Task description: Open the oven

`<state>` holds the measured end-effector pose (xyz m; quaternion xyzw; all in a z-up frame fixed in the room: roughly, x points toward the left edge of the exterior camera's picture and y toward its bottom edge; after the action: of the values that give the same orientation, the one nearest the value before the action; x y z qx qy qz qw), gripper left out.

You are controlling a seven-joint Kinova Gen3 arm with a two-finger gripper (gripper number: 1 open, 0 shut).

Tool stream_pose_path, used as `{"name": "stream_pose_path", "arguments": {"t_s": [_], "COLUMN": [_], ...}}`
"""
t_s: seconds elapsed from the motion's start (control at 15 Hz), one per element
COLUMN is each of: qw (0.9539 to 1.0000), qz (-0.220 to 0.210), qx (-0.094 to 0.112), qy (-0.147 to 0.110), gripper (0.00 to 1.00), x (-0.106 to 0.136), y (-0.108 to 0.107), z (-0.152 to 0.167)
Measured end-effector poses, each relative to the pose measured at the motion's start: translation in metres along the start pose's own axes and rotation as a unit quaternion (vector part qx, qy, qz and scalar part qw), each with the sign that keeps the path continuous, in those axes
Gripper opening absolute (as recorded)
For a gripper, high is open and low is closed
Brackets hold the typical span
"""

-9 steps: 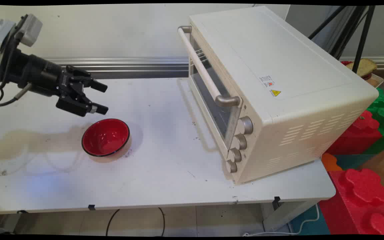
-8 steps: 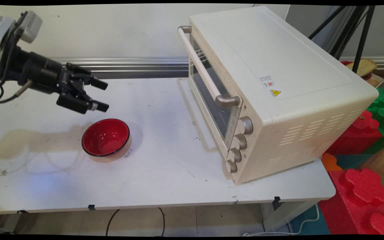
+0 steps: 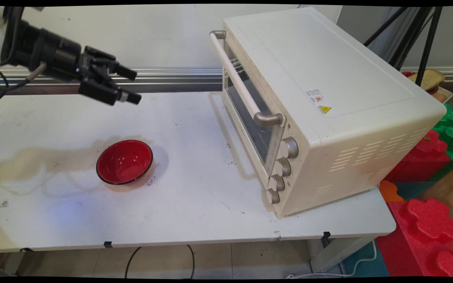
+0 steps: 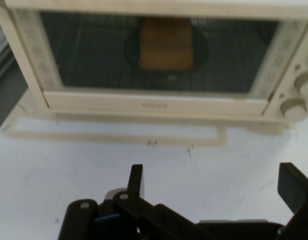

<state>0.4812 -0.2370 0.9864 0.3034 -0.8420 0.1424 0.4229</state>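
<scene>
My gripper (image 3: 133,85) hangs open and empty in the air at the upper left of the main view, its fingers pointing right toward the cream toaster oven (image 3: 321,106). A red bowl (image 3: 124,161) with nothing in it sits on the table below and slightly left of the fingertips, well apart from them. In the hand view the gripper (image 4: 214,182) faces the oven (image 4: 159,100) head on. The oven's glass door is closed, and behind it a brownish slice of bread (image 4: 165,44) rests on a dark plate.
The oven's handle bar (image 3: 239,80) and several knobs (image 3: 282,168) face the arm. Red and green foam blocks (image 3: 427,196) stand off the table's right end. A tripod (image 3: 411,35) rises behind the oven. A brownish stain (image 3: 34,161) marks the white table (image 3: 195,220).
The gripper has risen and shifted a little right, away from the red bowl and toward the oven. Its fingers stay open. The bowl and oven have not moved.
</scene>
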Motion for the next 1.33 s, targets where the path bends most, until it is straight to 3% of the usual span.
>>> {"name": "stream_pose_path", "arguments": {"t_s": [0.6,1.33], "qw": [0.9995,0.9996], "qz": [0.009,0.013], "qx": [-0.003,-0.009], "qy": [0.029,0.021], "gripper": [1.00,1.00], "x": [0.064,0.120], "y": [0.003,0.006], "z": [0.023,0.079]}}
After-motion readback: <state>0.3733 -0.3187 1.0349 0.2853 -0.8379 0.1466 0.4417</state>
